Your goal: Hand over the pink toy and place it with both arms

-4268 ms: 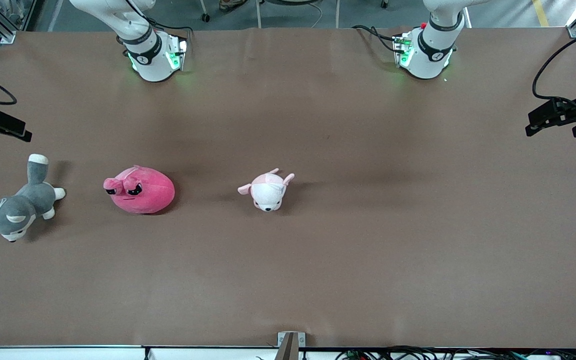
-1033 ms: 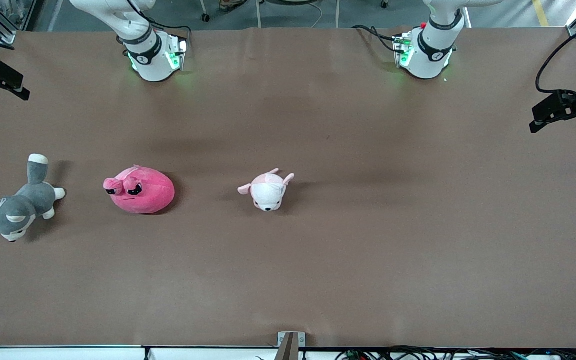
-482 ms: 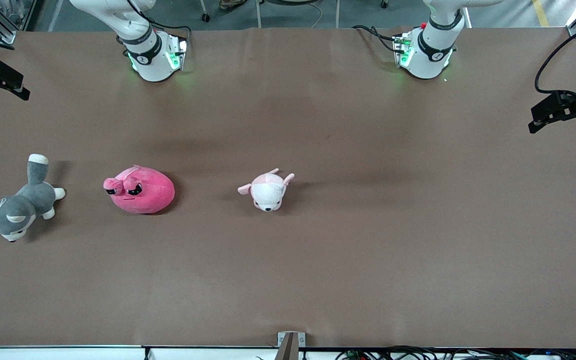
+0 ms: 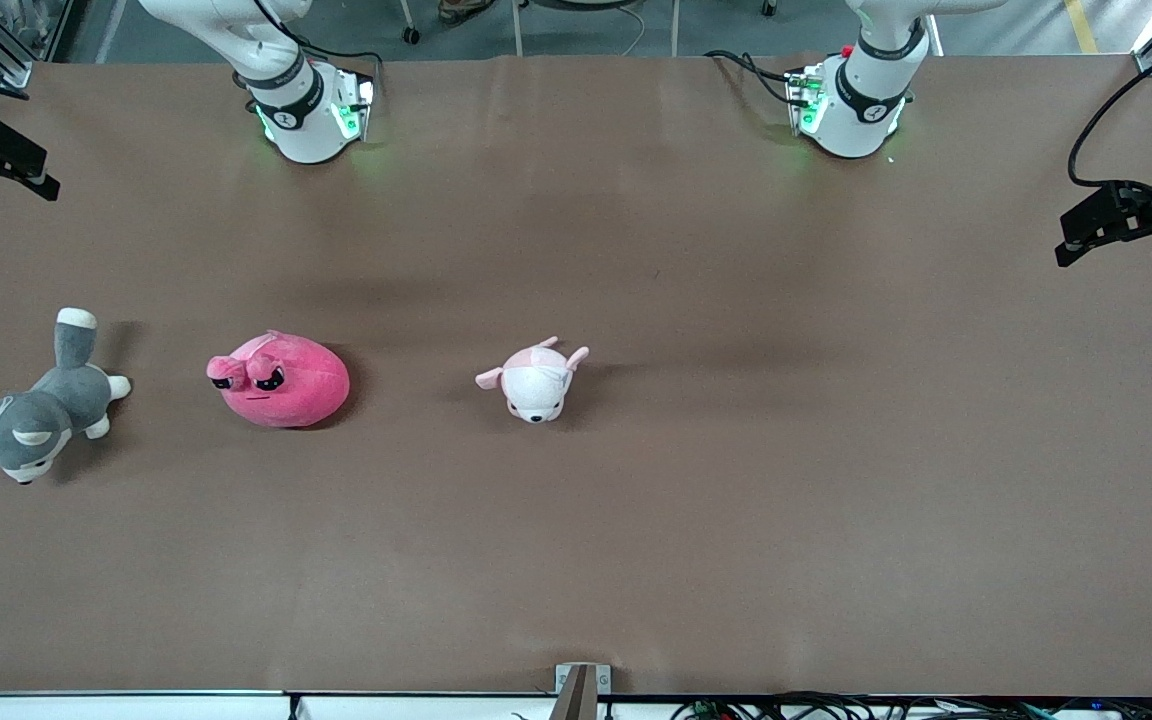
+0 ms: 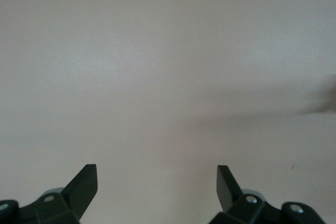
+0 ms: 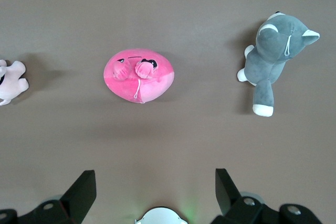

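The one pink toy [image 4: 279, 380] lies lengthwise along the table, face toward my right arm's end. My right gripper [image 6: 155, 182] and left gripper [image 5: 156, 179] both gape.

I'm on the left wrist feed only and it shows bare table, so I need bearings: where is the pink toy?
Observer: The pink toy lies on the table toward the right arm's end, between the husky and the puppy.
Operator: Is anything holding it?
Observer: No. The right gripper hangs open high above the table, with the toy in its wrist view.
Operator: And my gripper?
Observer: The left gripper is open, over bare table at the left arm's end.
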Controlling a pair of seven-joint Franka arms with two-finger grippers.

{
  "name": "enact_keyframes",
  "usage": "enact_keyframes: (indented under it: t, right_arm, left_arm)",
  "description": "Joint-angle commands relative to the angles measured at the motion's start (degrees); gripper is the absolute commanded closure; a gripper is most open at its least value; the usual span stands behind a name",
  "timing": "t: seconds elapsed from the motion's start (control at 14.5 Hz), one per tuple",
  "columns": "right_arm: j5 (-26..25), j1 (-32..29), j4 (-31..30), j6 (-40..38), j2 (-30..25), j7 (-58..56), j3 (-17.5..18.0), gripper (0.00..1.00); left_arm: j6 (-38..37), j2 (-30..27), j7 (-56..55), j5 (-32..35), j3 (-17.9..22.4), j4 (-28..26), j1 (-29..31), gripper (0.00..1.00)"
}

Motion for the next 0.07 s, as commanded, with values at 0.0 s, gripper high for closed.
enact_keyframes:
  t: [0.0]
  right_arm:
    - [-0.42,0.0,-0.4,-0.19,-0.87,0.53,0.22,0.0]
  left_arm:
    - [-0.56,0.11,-0.02,-0.81,0.04,0.69,-0.33,0.0]
